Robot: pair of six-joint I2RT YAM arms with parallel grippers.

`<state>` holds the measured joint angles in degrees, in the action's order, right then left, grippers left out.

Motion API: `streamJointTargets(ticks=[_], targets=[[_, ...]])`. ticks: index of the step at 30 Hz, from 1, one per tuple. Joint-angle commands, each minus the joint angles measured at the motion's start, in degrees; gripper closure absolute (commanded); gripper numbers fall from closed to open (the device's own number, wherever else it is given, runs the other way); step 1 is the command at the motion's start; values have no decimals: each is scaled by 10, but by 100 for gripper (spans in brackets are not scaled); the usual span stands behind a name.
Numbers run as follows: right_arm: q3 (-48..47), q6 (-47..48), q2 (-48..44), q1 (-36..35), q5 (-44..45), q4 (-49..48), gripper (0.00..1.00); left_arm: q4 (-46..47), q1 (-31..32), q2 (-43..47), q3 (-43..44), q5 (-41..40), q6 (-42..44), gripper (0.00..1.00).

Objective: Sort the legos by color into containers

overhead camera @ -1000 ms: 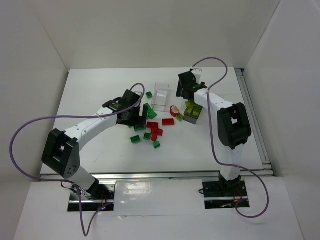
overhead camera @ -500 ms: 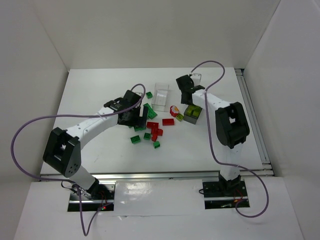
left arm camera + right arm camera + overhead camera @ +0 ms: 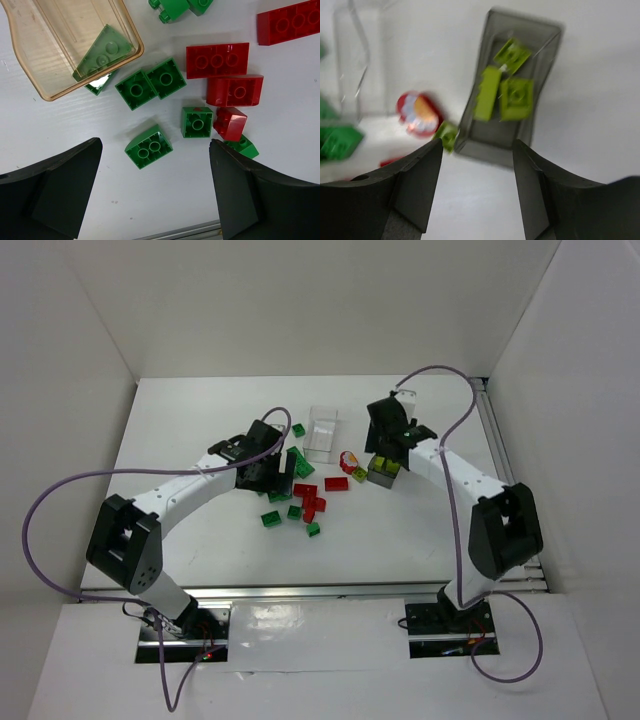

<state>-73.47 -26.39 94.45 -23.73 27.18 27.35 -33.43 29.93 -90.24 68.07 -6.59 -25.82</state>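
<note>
The right arm's elbow [image 3: 505,530] has swung rightward. Green and red legos [image 3: 217,60] lie scattered on the desk [image 3: 180,420] beneath the left claw [image 3: 155,150], which is wide and empty. Farther right, the right claw [image 3: 477,145], also wide, hovers over the grey container [image 3: 540,55], whose long axis runs roughly near-to-far.

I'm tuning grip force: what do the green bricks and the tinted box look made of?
Green bricks: likely hard moulded plastic, glossy, with soft highlights on the studs. Tinted box: seemingly thin clear plastic, amber-tinted here; a green brick shows through it.
</note>
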Motion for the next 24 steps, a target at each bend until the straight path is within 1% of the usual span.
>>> streamJointTargets(ticks=[1, 2, 4, 7, 8, 11, 14, 15, 19, 24], targets=[[75, -40, -46, -54, -77, -40, 35, -1, 2, -6, 22, -12, -2, 2], [89, -59, -58, -77, -78, -46, 37, -1, 2, -6, 22, -18, -2, 2], [125, -75, -58, -91, -85, -59, 37, -1, 2, -6, 22, -18, -2, 2], [137, -88, -43, -91, -125, -77, 38, -1, 2, -6, 22, -18, -2, 2], [137, -88, -31, -91, -134, -84, 37, -1, 2, -6, 22, -18, -2, 2], [130, -82, -8, -91, -131, -101, 36, -1, 2, -6, 22, -18, -2, 2], [99, -65, 34, -64, -114, -112, 36, -6, 2, -6, 22, -18, -2, 2], [92, -49, 50, -42, -114, -112, 36, -6, 2, -6, 22, -18, -2, 2], [66, -25, 79, 7, -137, -129, 27, -6, 2, 0, 22, -18, -2, 2], [42, -10, 98, 12, -151, -134, 27, -6, 2, 0, 17, -23, -2, 2]])
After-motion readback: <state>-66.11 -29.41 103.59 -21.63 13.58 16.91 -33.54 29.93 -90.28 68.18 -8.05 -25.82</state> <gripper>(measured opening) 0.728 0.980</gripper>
